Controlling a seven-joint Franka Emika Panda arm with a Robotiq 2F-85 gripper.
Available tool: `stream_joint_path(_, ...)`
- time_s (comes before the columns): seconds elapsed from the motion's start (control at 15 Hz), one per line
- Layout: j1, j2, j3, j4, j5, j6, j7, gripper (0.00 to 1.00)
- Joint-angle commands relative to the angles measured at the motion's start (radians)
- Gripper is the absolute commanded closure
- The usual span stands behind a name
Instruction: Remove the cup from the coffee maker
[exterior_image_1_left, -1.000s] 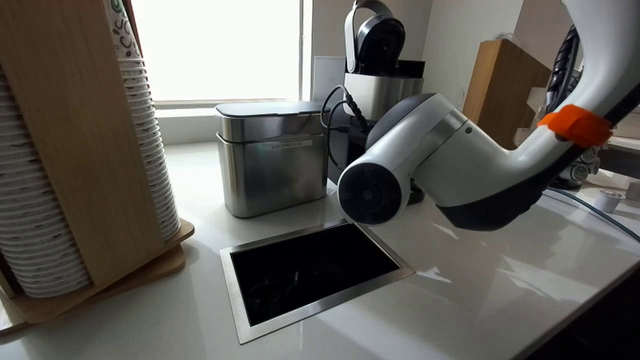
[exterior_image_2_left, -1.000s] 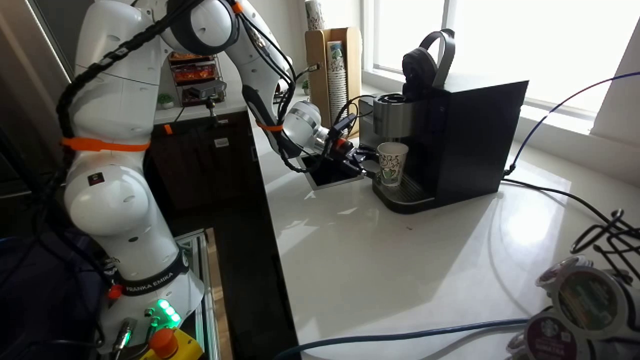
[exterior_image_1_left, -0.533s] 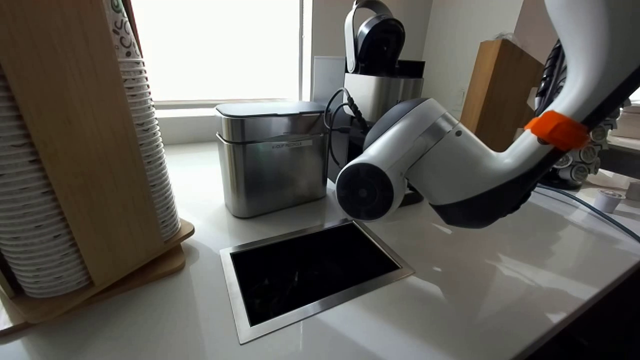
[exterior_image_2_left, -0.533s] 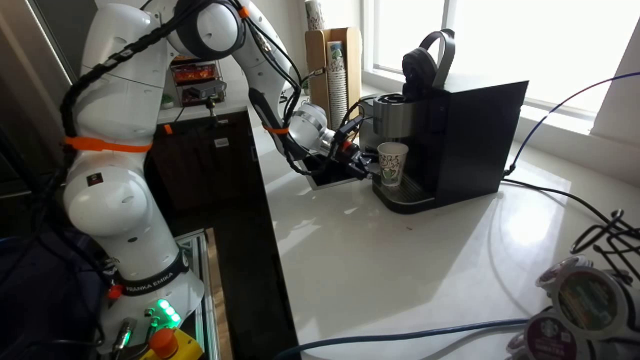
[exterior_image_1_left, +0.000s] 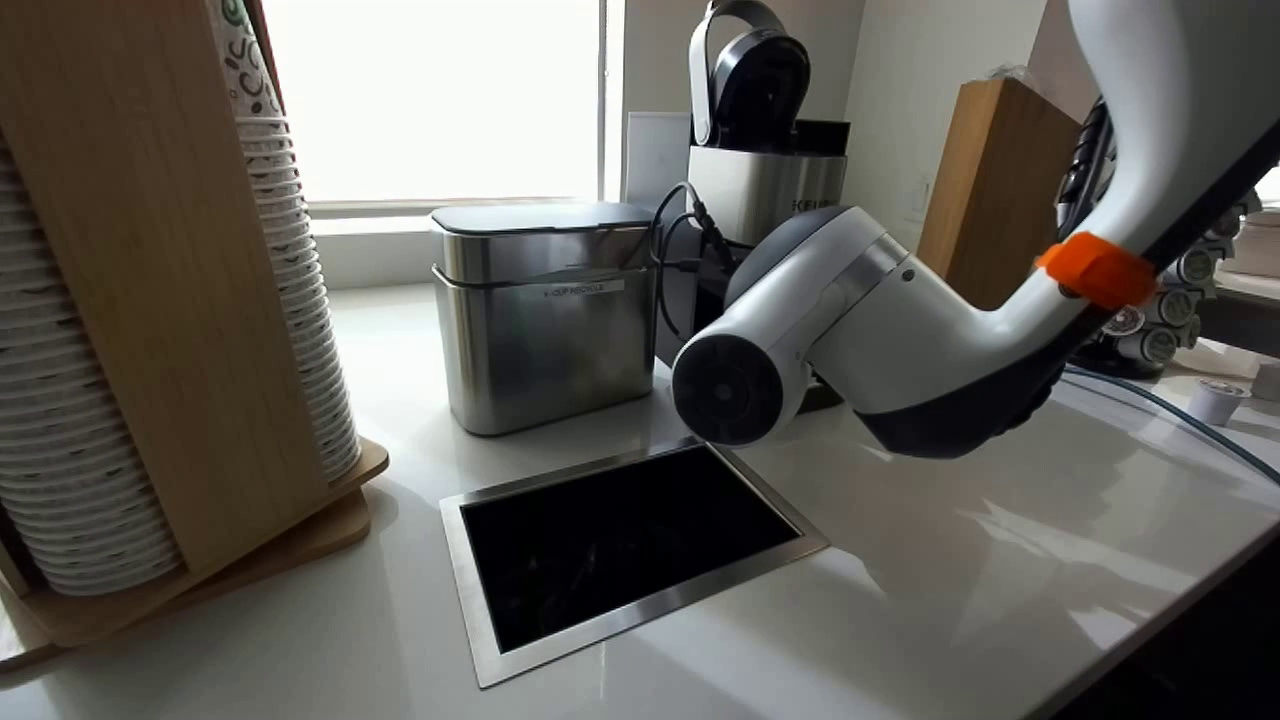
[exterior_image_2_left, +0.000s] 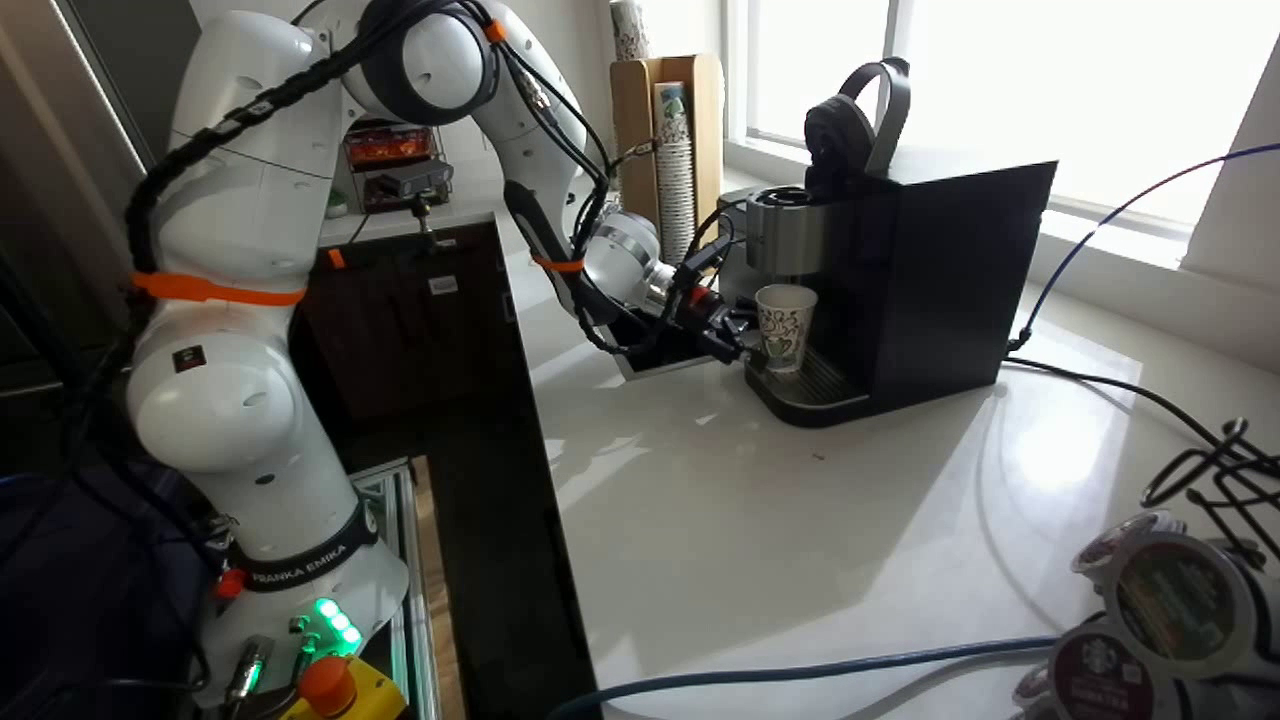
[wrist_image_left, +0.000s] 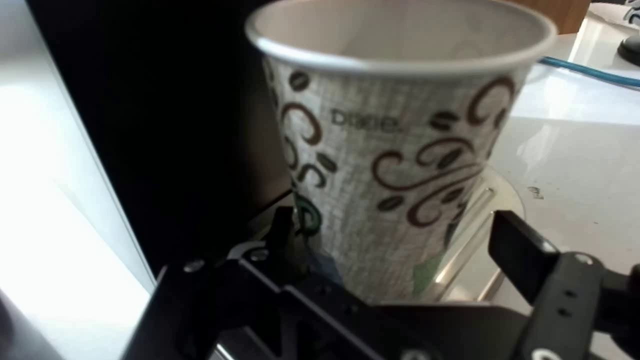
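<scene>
Dixie paper cup (wrist_image_left: 390, 165) stands mid-frame in wrist view on drip tray (exterior_image_2_left: 838, 385) of Keurig coffee maker (exterior_image_2_left: 950, 290), ungripped within the wide-spread hand (wrist_image_left: 392, 227); frame-left finger (wrist_image_left: 281, 227) looks nearer, so uneven closing may tip it.

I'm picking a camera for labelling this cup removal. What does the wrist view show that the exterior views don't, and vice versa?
Only the wrist view: the "Dixie" lettering on the cup, and a gap between the cup and one finger of the open gripper.

Only the exterior views: the coffee maker's raised handle, the robot's base and the stack of paper cups.

Shared: the counter, a blue cable, and the cup upright on the drip tray, though the arm hides the cup in an exterior view.
</scene>
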Motion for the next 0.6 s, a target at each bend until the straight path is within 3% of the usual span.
stream_joint_path(0.0, -0.006, 0.017, -0.007, 0.011, -0.064, 0.021, 0.000, 0.03)
stream_joint_path(0.2, -0.004, 0.018, -0.009, 0.008, -0.100, 0.020, -0.001, 0.17)
stream_joint_path(0.27, -0.004, 0.020, -0.009, 0.008, -0.109, 0.020, 0.000, 0.31)
stream_joint_path(0.4, -0.003, 0.024, -0.008, 0.007, -0.120, 0.019, 0.003, 0.51)
stream_joint_path(0.53, 0.001, 0.025, -0.005, 0.003, -0.123, 0.015, 0.006, 0.61)
